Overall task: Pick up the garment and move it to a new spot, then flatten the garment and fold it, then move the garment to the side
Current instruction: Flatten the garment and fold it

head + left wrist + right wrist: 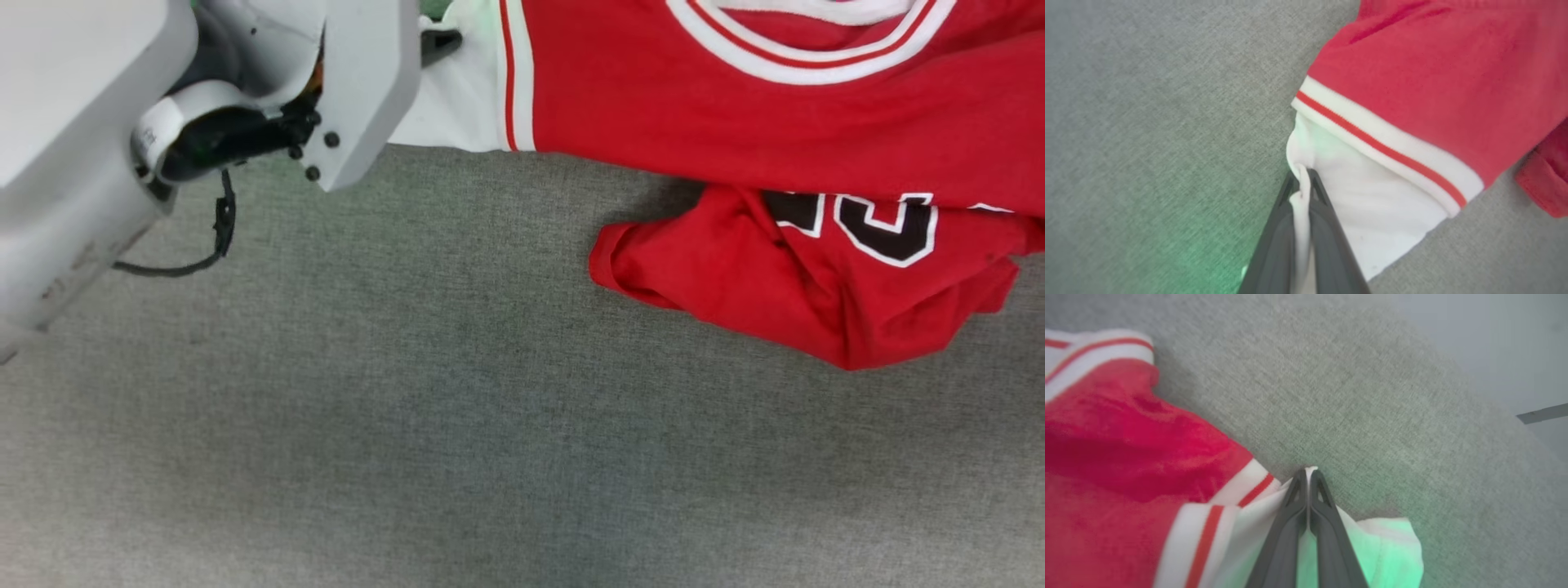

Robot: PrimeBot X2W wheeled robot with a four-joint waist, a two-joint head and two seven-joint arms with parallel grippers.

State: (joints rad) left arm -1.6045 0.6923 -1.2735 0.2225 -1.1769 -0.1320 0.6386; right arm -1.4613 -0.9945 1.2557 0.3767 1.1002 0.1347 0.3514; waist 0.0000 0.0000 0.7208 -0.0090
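You have two claws at work and one garment. Your left claw (1304, 174) is clenched on a pinch of white sleeve cloth. The cloth stands up between its two dark fingers (1278, 245) in the lower middle of the left wrist view. Just beside it, a white band with one red stripe parts the white sleeve from the red body. Your right claw (1308, 473) is likewise clamped tight on a thin white edge of cloth, low in the middle of the right wrist view.

The garment (735, 106) lies on the grey table (408, 408), stretched across the top of the head view from upper middle to upper right. A red fold with black, white-edged numerals bunches below it at the right. Your pale left forearm (73, 147) sits in the upper left corner, with one black cable (219, 237) looping beneath it.
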